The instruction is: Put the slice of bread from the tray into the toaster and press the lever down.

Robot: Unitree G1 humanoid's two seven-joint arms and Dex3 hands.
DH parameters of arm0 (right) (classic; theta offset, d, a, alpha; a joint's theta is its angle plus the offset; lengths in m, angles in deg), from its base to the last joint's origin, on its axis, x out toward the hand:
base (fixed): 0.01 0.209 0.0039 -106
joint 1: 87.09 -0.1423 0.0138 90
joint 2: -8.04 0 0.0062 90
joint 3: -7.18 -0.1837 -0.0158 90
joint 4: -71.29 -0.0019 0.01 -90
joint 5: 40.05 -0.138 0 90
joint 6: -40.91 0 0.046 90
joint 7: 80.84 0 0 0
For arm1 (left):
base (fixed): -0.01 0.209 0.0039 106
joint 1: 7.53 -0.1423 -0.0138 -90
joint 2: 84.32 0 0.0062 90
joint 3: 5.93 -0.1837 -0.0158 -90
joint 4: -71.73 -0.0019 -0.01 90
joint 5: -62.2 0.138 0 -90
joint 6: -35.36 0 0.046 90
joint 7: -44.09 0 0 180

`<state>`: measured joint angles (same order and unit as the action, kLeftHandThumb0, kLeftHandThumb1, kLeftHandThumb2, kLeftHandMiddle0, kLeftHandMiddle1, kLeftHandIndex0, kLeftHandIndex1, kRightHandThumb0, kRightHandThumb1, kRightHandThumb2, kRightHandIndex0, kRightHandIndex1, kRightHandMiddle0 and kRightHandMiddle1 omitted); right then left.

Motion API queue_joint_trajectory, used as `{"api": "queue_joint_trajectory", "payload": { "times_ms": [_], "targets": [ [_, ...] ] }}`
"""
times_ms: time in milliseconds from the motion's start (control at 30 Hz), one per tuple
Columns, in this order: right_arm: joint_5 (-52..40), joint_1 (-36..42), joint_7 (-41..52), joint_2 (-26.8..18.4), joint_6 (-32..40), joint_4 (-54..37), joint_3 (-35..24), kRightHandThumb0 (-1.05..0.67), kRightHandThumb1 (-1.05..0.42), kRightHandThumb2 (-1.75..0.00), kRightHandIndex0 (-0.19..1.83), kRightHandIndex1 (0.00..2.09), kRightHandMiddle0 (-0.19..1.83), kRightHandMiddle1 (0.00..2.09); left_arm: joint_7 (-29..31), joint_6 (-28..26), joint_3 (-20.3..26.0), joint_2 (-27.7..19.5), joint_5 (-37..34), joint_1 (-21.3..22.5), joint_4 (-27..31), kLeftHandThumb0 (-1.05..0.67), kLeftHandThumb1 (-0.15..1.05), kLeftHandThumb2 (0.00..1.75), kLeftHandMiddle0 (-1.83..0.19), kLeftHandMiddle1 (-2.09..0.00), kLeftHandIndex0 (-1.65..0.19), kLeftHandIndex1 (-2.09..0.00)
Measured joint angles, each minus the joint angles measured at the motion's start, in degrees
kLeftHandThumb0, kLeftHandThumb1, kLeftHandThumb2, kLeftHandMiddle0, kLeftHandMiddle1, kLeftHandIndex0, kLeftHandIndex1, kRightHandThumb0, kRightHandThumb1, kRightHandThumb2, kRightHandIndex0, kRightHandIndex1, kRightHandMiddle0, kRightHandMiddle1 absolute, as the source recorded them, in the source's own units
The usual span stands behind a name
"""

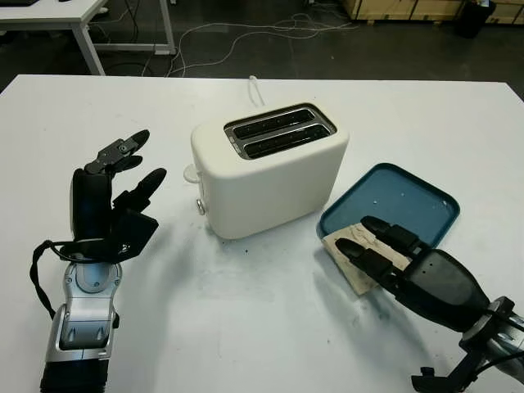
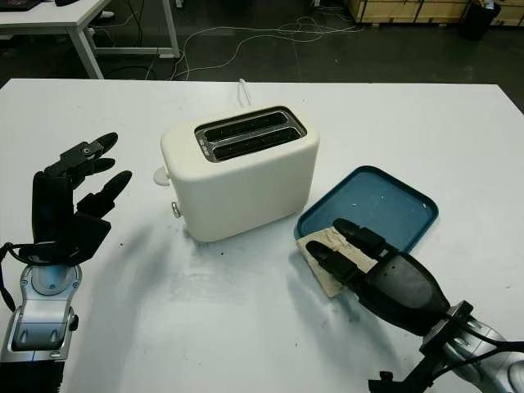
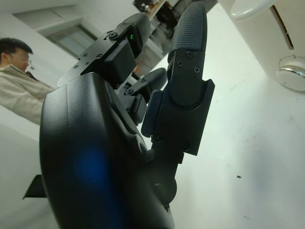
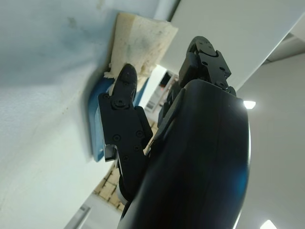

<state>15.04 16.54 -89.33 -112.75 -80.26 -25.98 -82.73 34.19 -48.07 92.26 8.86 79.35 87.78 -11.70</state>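
Observation:
A white two-slot toaster (image 1: 270,176) stands mid-table, its lever (image 1: 191,173) sticking out of the left end above a silver knob (image 1: 201,207). To its right lies a blue tray (image 1: 409,201). The slice of bread (image 1: 334,241) lies across the tray's near-left edge, partly on the table. My right hand (image 1: 358,237) is open and lies over the slice with its fingers stretched along it; in the right wrist view the bread (image 4: 143,38) shows just past the thumb (image 4: 121,119). My left hand (image 1: 123,176) is open, raised left of the toaster.
The toaster's white cable (image 1: 255,88) runs off the far edge of the white table (image 1: 246,327). Beyond that edge are floor cables and a desk leg (image 1: 86,41). A person in a beige jacket (image 3: 19,90) shows in the left wrist view.

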Motion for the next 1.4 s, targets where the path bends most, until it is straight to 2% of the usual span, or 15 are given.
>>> {"api": "queue_joint_trajectory", "payload": {
  "times_ms": [33, 67, 100, 167, 333, 567, 767, 933, 1133, 1400],
  "targets": [
    [-0.55, 0.0, 0.81, -0.01, 0.14, -0.36, -0.44, -0.19, -0.89, -0.45, 0.0, 0.0, 0.07, 0.0, 0.0, 0.0, 0.0, 0.0, 0.0, 0.0, 0.01, -0.66, 0.92, 0.21, -0.52, -0.71, -0.74, 0.0],
    [-2.23, 0.07, 2.64, -0.08, 0.57, -1.13, -1.11, -0.45, -0.88, -0.29, 0.0, 0.0, 0.05, 0.0, 0.0, 0.0, 0.0, 0.0, 0.0, -0.01, 0.05, -0.66, 0.92, 0.21, -0.52, -0.71, -0.74, 0.0],
    [-4.95, 0.1, 5.18, -0.15, 1.23, -2.37, -2.13, -0.63, -0.88, -0.17, 0.0, 0.0, 0.04, 0.0, 0.0, -0.05, 0.0, 0.0, 0.0, -0.01, 0.08, -0.66, 0.92, 0.21, -0.52, -0.71, -0.74, 0.0],
    [-11.21, -0.07, 9.54, -0.38, 2.67, -4.64, -4.72, -0.78, -0.87, -0.06, 0.0, 0.0, 0.01, 0.0, 0.0, -0.06, 0.0, 0.07, -0.03, -0.01, 0.1, -0.66, 0.92, 0.21, -0.52, -0.71, -0.74, 0.0],
    [-23.66, -1.46, 15.74, -0.32, 5.78, -8.61, -11.06, -0.75, -0.88, -0.02, 0.0, 0.0, 0.03, 0.01, 0.0, -0.05, 0.0, 0.07, -0.03, -0.01, 0.09, -0.66, 0.92, 0.21, -0.52, -0.71, -0.73, 0.0],
    [-26.87, -1.77, 17.25, 0.71, 6.01, -10.45, -15.23, -0.76, -0.87, 0.0, 0.04, 0.02, 0.07, 0.02, 0.0, -0.05, -0.01, 0.08, -0.03, -0.01, 0.1, -0.66, 0.92, 0.21, -0.52, -0.7, -0.74, 0.0],
    [-27.37, -1.76, 20.55, 0.83, 6.49, -11.29, -14.99, -0.83, -0.87, 0.0, 0.02, 0.0, 0.05, 0.0, 0.0, -0.06, -0.01, 0.09, -0.02, -0.01, 0.1, -0.66, 0.92, 0.21, -0.52, -0.71, -0.73, 0.0],
    [-25.87, -1.6, 22.95, 1.13, 7.14, -11.3, -12.44, -0.94, -0.9, -0.01, 0.0, 0.0, 0.0, 0.0, -0.01, -0.05, -0.01, 0.1, -0.02, -0.01, 0.09, -0.66, 0.92, 0.21, -0.52, -0.72, -0.74, 0.0],
    [-21.53, -1.21, 22.74, 3.0, 7.15, -9.87, -9.38, -0.98, -0.92, -0.02, 0.0, 0.0, 0.0, 0.0, -0.15, -0.03, 0.0, 0.1, 0.0, -0.02, -0.06, -0.65, 0.92, 0.21, -0.52, -0.72, -0.74, 0.0],
    [-18.12, -0.85, 23.08, 3.01, 7.91, -8.73, -7.68, -0.96, -0.9, -0.01, 0.0, 0.0, 0.0, 0.0, -0.21, -0.03, 0.0, 0.1, 0.0, -0.07, -0.16, -0.65, 0.92, 0.21, -0.52, -0.71, -0.74, 0.0]
  ]
}}
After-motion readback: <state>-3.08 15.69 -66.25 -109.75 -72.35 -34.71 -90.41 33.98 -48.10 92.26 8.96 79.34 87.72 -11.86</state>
